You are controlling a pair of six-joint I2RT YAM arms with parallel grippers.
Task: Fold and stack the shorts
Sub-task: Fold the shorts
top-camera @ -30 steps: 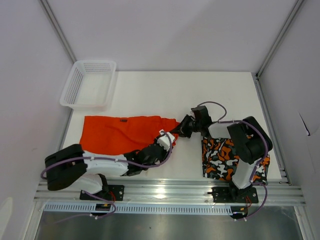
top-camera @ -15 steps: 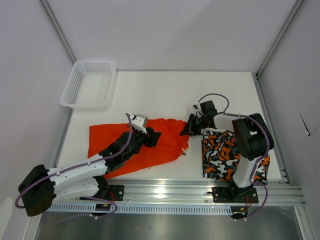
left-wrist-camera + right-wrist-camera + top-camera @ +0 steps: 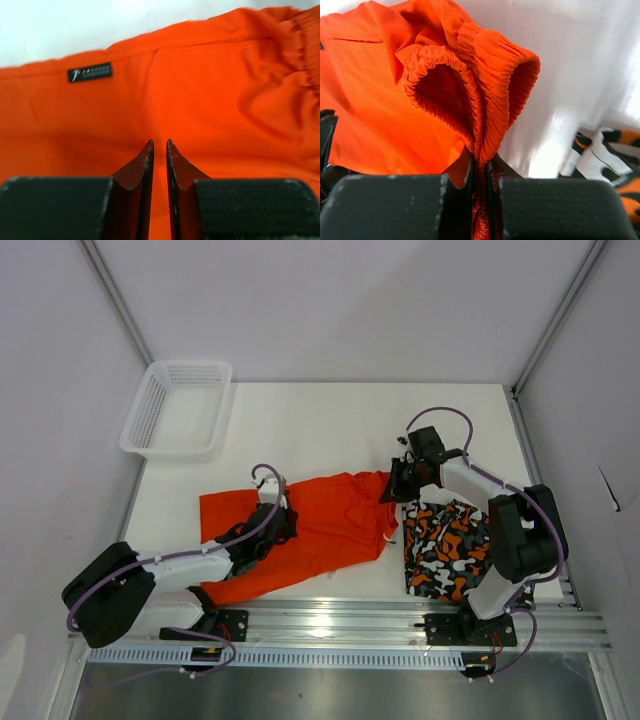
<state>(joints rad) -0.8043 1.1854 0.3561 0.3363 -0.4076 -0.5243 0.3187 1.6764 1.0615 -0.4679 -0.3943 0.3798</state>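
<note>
- Here, the plain orange shorts [image 3: 320, 530] lie spread out in the near half of the surface [image 3: 330, 430], from the left part to about the middle, and they run a little slanted to the near edge.
- The right tool [image 3: 392, 490] is closed on the elastic waistband [image 3: 485, 65] of the orange shorts at their right end. In the right wrist view the gathered band is squeezed between the two fingers and its loop stands open above them.
- The left tool [image 3: 283, 525] is on the left middle part of the orange shorts. In the left wrist view its jaws are almost together, with only a thin slit where orange cloth shows. I cannot tell whether it pinches the cloth or only rests on it.
- A small black label [image 3: 90, 72] is sewn near the far hem of the orange cloth, in front of the left tool.
- The patterned shorts [image 3: 455, 550] lie folded in the near right corner of the surface, just beside the right end of the orange pair.
- A white mesh basket [image 3: 140, 425] stands at the far left corner, well apart from both shorts.
</note>
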